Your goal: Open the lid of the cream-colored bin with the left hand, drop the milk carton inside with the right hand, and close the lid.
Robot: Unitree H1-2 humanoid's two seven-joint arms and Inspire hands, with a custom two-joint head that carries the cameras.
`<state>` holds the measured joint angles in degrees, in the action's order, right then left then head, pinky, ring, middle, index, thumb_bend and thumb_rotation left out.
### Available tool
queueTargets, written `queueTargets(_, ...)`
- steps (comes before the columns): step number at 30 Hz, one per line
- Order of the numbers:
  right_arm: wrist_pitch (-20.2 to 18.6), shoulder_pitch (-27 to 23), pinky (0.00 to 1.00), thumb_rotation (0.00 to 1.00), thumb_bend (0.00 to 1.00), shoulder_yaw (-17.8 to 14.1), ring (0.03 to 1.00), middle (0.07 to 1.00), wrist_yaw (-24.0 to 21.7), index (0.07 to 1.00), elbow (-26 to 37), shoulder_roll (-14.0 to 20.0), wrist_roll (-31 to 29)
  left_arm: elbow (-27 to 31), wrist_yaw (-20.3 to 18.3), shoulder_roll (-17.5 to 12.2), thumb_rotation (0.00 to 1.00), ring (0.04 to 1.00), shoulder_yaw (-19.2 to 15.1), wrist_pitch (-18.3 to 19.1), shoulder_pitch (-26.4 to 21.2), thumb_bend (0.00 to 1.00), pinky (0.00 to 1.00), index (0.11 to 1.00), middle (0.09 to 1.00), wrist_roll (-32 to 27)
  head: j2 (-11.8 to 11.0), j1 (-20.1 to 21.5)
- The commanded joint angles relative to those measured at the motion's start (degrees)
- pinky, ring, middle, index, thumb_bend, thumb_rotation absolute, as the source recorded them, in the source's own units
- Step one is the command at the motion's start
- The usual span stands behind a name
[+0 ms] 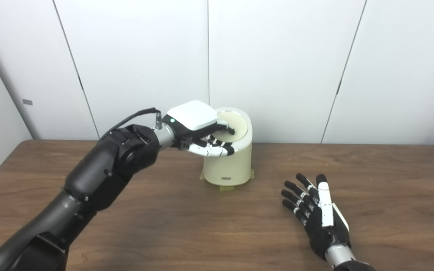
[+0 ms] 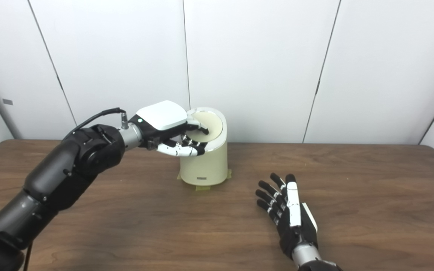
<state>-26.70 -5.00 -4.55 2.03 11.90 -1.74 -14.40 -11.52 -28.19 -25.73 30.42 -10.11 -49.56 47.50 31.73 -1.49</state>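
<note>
Left hand (image 1: 196, 126) is reaching over the near-left rim of the cream-colored bin (image 1: 229, 163), fingers (image 1: 211, 148) curling over the lid and thumb at the near rim; cannot tell if it is actually gripping the lid. Lid is lying flat in the bin's top. Bin is standing upright at the back of the wooden table (image 1: 390, 195), yellow tape under its base. Right hand (image 2: 288, 214) is hovering over the table right of the bin, fingers spread, holding nothing. Milk carton is showing nowhere.

The bin (image 1: 229, 162) stands at the table's (image 1: 390, 180) back, right robot hand (image 1: 317, 212) before it.
</note>
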Motion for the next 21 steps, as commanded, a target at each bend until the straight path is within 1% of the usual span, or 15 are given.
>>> queueTargets(1,0.87,-0.97,0.86,0.99,0.50,0.09,0.850,0.827,-0.94,0.939,1.06,1.19,0.54,0.45,-0.89,-0.03,0.99,0.902,0.94,0.26,-0.83,0.48,0.95,0.869,0.879,2.54,-0.06,-0.06)
queueTargets(5,1.31,-0.98,0.87,0.97,0.50,0.15,0.868,0.829,-0.73,0.944,0.71,1.90,1.19,1.25,0.53,-0.23,0.99,0.902,3.05,-0.30,-0.14,0.48,0.95,0.865,0.878,8.31,0.01,-0.09)
queueTargets(7,1.33,-1.03,0.85,0.96,0.50,-0.12,0.864,0.829,-0.88,0.938,0.53,1.98,0.92,1.21,1.15,-0.19,1.00,0.918,3.74,-0.63,-0.01,0.49,0.98,0.869,0.886,10.17,0.01,-0.05)
queueTargets(8,1.20,-1.04,0.84,0.96,0.50,-0.18,0.861,0.828,-0.84,0.936,0.58,2.00,0.93,1.01,1.74,-0.31,1.00,0.921,4.33,-1.22,-0.10,0.49,0.98,0.870,0.888,11.38,-0.01,-0.04)
queueTargets(10,1.17,-1.03,0.82,0.94,0.50,0.13,0.861,0.824,-0.87,0.940,0.75,2.30,1.50,0.33,4.24,-0.73,1.00,0.917,6.09,-2.88,-0.32,0.51,0.97,0.869,0.883,15.07,-0.08,0.05)
queueTargets(12,1.41,-0.95,0.81,0.95,0.50,0.55,0.870,0.827,-1.18,0.955,0.86,2.80,2.12,0.64,4.36,-1.00,0.99,0.923,7.72,-3.74,-0.19,0.53,0.98,0.865,0.886,18.02,-0.04,0.03)
queueTargets(13,1.42,-0.92,0.81,0.94,0.50,0.65,0.875,0.827,-1.22,0.959,0.95,2.99,2.32,0.87,3.87,-1.01,0.98,0.922,8.17,-3.97,-0.01,0.53,0.98,0.858,0.884,18.53,0.00,0.03)
queueTargets(16,1.22,-0.86,0.80,0.93,0.51,0.69,0.878,0.833,-1.09,0.969,1.18,3.30,2.65,1.80,3.27,-0.92,1.00,0.924,8.15,-3.99,0.92,0.55,0.97,0.856,0.883,18.40,0.09,0.08)
queueTargets(19,0.75,-0.95,0.79,0.92,0.51,0.20,0.873,0.832,-0.70,0.965,1.46,2.95,2.24,2.86,3.58,-0.55,1.00,0.921,5.84,-3.45,1.94,0.53,0.96,0.855,0.883,15.14,0.18,0.03)
queueTargets(21,0.62,-0.89,0.79,0.91,0.51,-0.20,0.871,0.832,-0.45,0.963,1.68,2.61,1.93,4.24,3.44,0.10,1.00,0.920,3.19,-1.93,2.90,0.51,0.96,0.866,0.886,11.93,0.21,-0.07)
